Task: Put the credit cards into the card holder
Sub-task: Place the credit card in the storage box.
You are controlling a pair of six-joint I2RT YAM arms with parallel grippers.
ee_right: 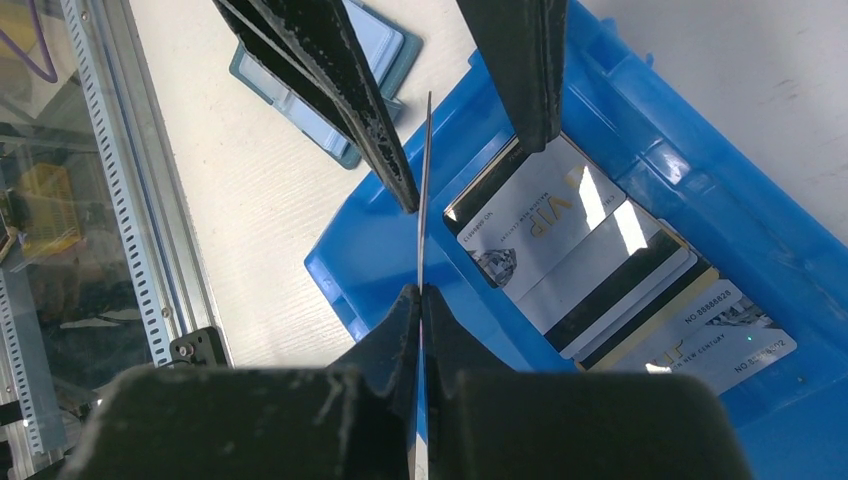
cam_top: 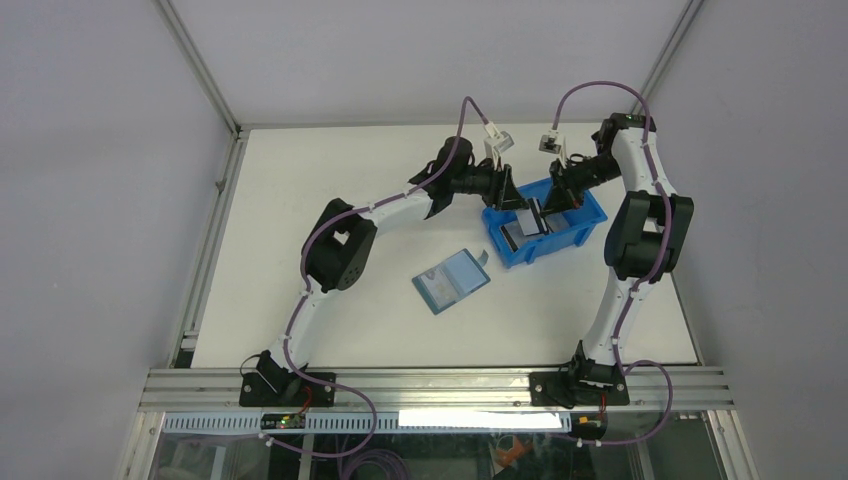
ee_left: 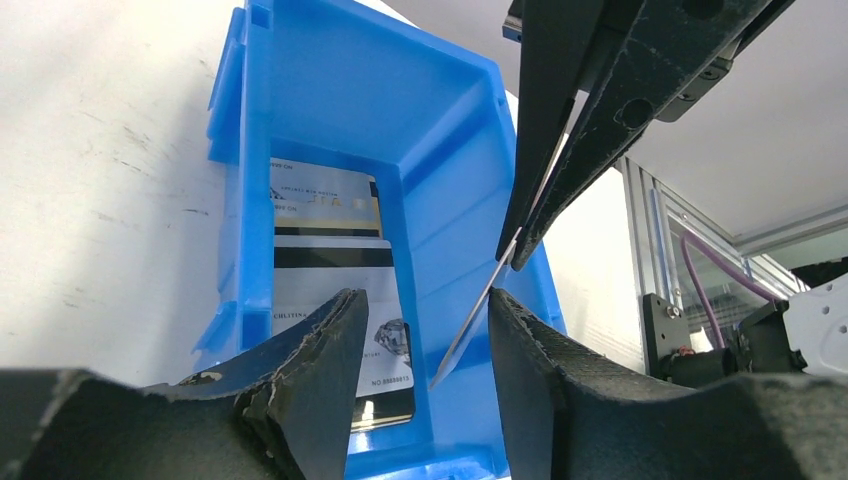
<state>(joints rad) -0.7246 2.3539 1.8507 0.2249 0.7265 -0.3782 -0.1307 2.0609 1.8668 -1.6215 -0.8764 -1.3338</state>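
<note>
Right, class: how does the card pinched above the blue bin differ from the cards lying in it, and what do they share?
The held card is in the air, clamped in the right pincer; the bin cards lie flat in the blue bin. The held card is single; the bin cards overlap. The held card shows only its edge; the bin cards show print and dark stripes. Shared: none is in the card holder.

White table (cam_top: 250,250), grey walls (cam_top: 100,150)

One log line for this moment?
right gripper: shut on credit card, edge-on above blue bin | left gripper: open, straddling that card | other cards: in bin | card holder: open on table
</note>
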